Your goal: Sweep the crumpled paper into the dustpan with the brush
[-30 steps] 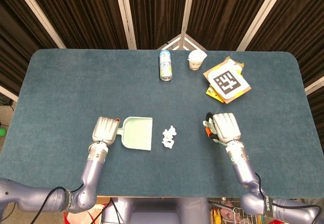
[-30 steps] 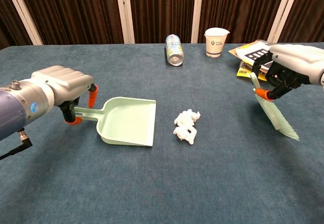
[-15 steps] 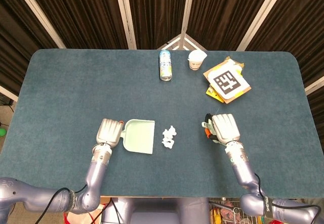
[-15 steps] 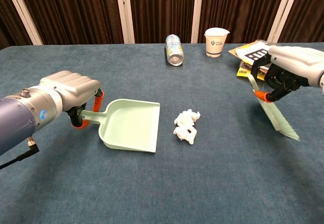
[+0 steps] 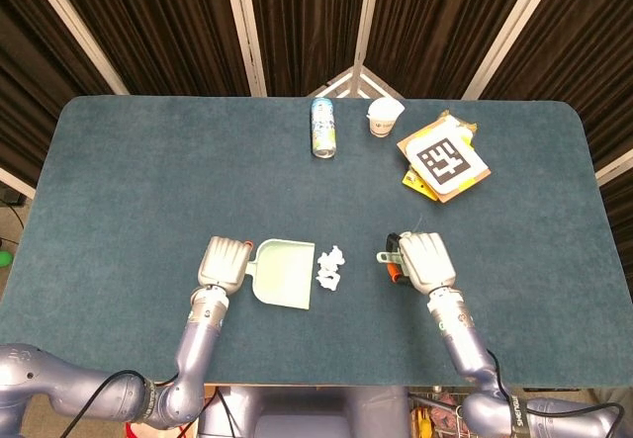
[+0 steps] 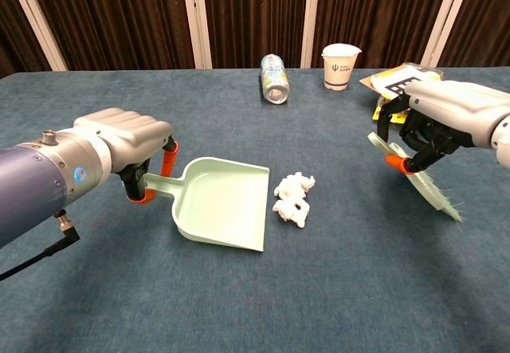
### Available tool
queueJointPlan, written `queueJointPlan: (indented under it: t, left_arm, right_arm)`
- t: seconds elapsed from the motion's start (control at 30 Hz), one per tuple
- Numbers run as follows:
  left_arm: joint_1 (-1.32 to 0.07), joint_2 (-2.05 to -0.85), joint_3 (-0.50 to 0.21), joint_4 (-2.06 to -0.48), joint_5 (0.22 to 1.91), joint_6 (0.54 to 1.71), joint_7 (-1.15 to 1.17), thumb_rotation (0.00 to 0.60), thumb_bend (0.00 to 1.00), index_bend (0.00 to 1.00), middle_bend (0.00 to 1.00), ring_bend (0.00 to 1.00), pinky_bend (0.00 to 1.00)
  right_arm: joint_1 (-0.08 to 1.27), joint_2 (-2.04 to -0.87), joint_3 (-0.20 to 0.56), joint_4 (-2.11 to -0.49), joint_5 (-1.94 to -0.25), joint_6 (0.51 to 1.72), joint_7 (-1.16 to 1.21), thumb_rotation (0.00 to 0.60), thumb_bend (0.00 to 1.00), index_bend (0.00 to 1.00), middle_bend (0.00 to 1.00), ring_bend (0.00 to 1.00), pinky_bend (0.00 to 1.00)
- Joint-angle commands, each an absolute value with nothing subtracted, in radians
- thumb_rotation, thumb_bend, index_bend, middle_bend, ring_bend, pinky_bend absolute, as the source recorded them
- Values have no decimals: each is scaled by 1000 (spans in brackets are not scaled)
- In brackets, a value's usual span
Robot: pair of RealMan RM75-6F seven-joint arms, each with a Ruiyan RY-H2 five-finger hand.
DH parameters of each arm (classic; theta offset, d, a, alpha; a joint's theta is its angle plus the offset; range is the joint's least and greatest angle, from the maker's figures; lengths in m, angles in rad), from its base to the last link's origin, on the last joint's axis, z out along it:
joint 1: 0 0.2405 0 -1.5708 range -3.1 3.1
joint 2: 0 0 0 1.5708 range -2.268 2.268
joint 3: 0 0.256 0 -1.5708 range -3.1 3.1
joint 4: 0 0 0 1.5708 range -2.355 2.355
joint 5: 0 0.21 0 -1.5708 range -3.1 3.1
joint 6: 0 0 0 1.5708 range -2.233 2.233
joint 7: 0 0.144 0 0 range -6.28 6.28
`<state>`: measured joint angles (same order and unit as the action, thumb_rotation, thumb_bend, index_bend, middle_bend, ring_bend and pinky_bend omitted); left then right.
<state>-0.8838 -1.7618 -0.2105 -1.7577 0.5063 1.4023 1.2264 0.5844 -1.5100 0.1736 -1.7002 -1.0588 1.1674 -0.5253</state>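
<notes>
Both arms were metallic blue-grey tubes ending in silver-grey shelled hands, the left hand [image 6: 119, 142] and right hand [image 6: 446, 114]. Their fingers [image 6: 166, 160] had orange tips. A black cable hung from the left forearm, which bore a small blue light.

Head view looks straight down over the whole table [image 5: 119, 161]; chest view faces low across it.

Both views are evenly and brightly lit from overhead, with only soft, short shadows under the dustpan [image 6: 223, 205] and the crumpled paper [image 6: 292, 198]. The teal table [image 5: 148, 181] shows no glare, while the far curtains [image 6: 119, 18] stay dark. Focus is sharp throughout, with slight wide-angle stretching of the near arm at the left edge of the chest view.
</notes>
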Motion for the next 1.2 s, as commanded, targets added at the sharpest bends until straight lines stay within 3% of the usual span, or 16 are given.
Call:
queueJointPlan:
  t: [0.03, 0.87, 1.2]
  left_arm:
    - [-896, -1772, -225, -1775, 493, 1423, 1241, 600, 568, 606, 1000, 975, 1000]
    - [-932, -1841, -225, -1714, 475, 1441, 1247, 600, 570, 610, 1000, 976, 1000]
    - [-958, -1887, -251, -1678, 461, 1440, 1259, 600, 570, 611, 1000, 977, 1000]
  right_arm:
    - [585, -1520, 170, -1718, -1052, 1179, -546, 600, 493, 820, 851, 840, 760]
    - [695, -1679, 305, -1933, -848, 1246, -666, 600, 495, 822, 851, 840, 760]
    - [732, -1684, 306, -2027, -850, 1252, -678, 600, 496, 823, 851, 840, 760]
